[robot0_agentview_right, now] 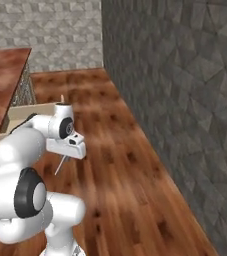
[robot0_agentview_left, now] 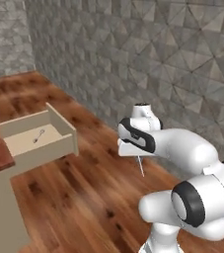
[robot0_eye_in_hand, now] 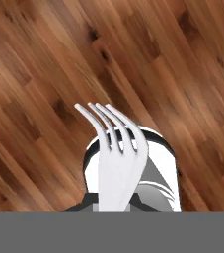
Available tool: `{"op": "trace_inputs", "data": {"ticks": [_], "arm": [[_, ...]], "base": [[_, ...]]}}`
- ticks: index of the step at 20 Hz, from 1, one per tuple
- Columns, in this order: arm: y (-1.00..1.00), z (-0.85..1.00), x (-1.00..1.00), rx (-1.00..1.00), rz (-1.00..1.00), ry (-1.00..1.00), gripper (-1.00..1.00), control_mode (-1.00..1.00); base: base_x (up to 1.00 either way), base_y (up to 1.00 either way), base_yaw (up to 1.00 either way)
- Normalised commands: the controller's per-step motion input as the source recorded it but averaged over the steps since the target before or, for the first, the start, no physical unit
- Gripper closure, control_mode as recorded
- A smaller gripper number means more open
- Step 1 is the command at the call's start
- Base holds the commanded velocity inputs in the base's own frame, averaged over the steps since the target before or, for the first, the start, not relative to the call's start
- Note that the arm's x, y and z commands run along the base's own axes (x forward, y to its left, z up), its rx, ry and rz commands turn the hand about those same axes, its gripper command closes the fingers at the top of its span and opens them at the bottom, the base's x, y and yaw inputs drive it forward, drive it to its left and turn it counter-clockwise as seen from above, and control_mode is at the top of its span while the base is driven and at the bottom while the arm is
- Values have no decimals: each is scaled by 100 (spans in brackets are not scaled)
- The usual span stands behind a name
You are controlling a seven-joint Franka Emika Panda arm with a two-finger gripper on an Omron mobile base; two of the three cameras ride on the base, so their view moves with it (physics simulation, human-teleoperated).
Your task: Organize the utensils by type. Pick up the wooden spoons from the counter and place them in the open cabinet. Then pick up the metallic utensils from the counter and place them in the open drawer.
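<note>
Hand view, item: slim silver metal fork (robot0_eye_in_hand: 114, 163), tines down, clenched in our two-finger gripper (robot0_eye_in_hand: 116, 207) above the reddish plank floor (robot0_eye_in_hand: 172, 64). Wide pale beige drawer (robot0_agentview_left: 59, 141) stands open well to our left, a thin silver spoon (robot0_agentview_left: 38, 135) already inside. Risk: we grip near the handle end, so a fast swing could pivot the fork loose short of the drawer.

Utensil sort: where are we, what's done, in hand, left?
Done: a silver spoon already lies in the open drawer. In hand: the claw is shut on the fork, hanging tines-down over the wood floor, to the right of the drawer. Left: carry the fork to the drawer and release. No wooden spoon can be seen in these views.
</note>
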Motion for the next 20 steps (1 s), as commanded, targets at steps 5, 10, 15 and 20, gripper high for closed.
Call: {"op": "trace_inputs", "data": {"ticks": [5, 10, 15, 20], "arm": [[0, 0, 0, 0, 0, 0, 100, 100], [0, 0, 0, 0, 0, 0, 100, 100], [0, 0, 0, 0, 0, 0, 100, 100], [0, 0, 0, 0, 0, 0, 100, 100]], "base": [[95, -18, 22], [78, -18, 50], [51, 0, 84], [75, -14, 53]]}}
